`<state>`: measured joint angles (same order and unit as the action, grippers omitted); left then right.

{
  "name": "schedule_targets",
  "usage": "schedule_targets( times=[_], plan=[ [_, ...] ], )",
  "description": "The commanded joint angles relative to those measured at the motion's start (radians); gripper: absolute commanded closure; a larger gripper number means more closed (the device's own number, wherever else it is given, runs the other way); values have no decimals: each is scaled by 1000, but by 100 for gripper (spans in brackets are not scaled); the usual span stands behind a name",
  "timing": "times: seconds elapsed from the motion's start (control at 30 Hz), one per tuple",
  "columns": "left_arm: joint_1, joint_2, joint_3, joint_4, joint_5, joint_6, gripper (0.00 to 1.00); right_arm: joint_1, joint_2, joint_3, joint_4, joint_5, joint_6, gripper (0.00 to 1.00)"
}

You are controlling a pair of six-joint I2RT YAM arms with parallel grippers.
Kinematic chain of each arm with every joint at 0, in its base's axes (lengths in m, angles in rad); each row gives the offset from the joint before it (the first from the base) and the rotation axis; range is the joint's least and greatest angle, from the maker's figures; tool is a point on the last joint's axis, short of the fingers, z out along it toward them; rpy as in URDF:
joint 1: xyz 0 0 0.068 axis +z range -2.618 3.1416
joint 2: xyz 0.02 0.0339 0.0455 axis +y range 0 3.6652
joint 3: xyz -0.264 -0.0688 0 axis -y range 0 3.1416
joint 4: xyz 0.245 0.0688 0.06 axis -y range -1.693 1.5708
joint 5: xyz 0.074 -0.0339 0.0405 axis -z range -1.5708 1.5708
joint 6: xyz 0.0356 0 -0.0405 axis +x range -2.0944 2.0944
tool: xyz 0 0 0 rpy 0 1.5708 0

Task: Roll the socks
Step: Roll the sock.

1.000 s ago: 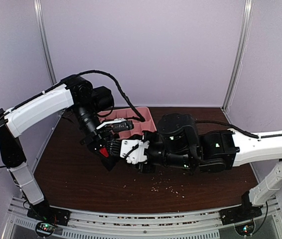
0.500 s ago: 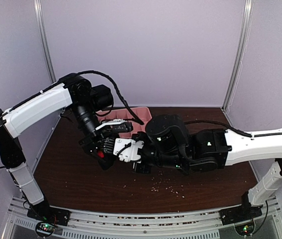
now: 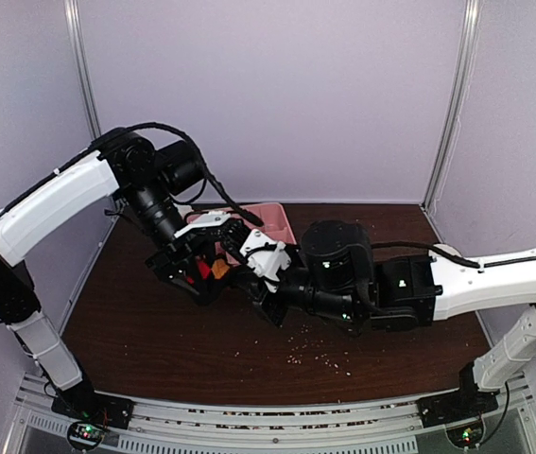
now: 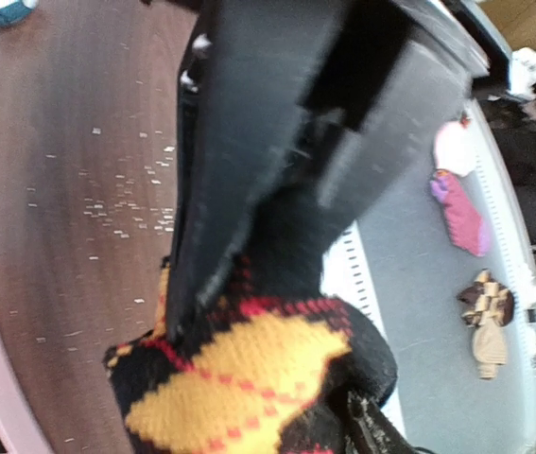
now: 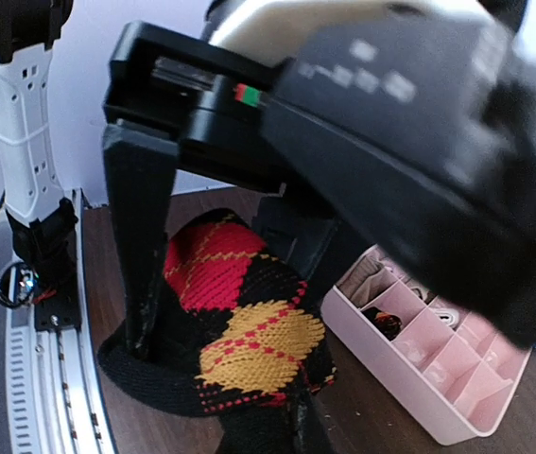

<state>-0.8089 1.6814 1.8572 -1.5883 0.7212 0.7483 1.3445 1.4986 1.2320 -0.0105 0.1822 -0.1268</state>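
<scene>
Both arms have carried the argyle sock farther back, toward the pink tray. The left gripper is closing on it. The right gripper is buried in fabric, so I cannot tell its grip. The roll looks unfinished.

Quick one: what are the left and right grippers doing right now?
Left gripper: closing on the argyle sock.
Right gripper: at the sock's lower edge; whether it grips cannot be told.

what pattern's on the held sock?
Black sock, red and yellow argyle diamonds; right wrist view shows best.
</scene>
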Motion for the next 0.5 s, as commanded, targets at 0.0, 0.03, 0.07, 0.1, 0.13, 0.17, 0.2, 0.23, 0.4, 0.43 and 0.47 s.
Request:
schedule_targets(
  times=[0.0,0.03,0.07,0.1,0.13,0.17,0.2,0.23,0.4,0.43,0.47],
  plan=[
    [-6,-94,-2,93,-70,-9,55,-48,-38,-64,72,-64,198,100],
    [-6,-109,-13,127,-87,-22,55,-55,-45,-80,98,-86,235,100],
    [-6,-124,-28,164,-101,-39,55,-64,-50,-95,131,-112,270,100],
    [-6,-144,-42,195,-112,-49,56,-71,-57,-112,164,-135,303,100],
    [-6,-157,-58,225,-118,-62,58,-77,-61,-126,196,-156,334,100],
    [-6,-165,-68,243,-117,-69,59,-82,-66,-142,233,-177,363,100],
    [-6,-170,-76,251,-107,-71,62,-85,-69,-156,283,-197,386,100],
    [-6,-169,-79,251,-90,-73,64,-86,-72,-171,320,-208,409,100],
    [-6,-125,-75,185,20,-59,72,-87,-66,-232,521,-218,475,100],
    [-5,-118,-75,180,33,-61,74,-87,-66,-260,582,-219,488,100],
    [-2,-113,-76,181,45,-71,76,-87,-65,-281,644,-217,497,100]
  ],
)
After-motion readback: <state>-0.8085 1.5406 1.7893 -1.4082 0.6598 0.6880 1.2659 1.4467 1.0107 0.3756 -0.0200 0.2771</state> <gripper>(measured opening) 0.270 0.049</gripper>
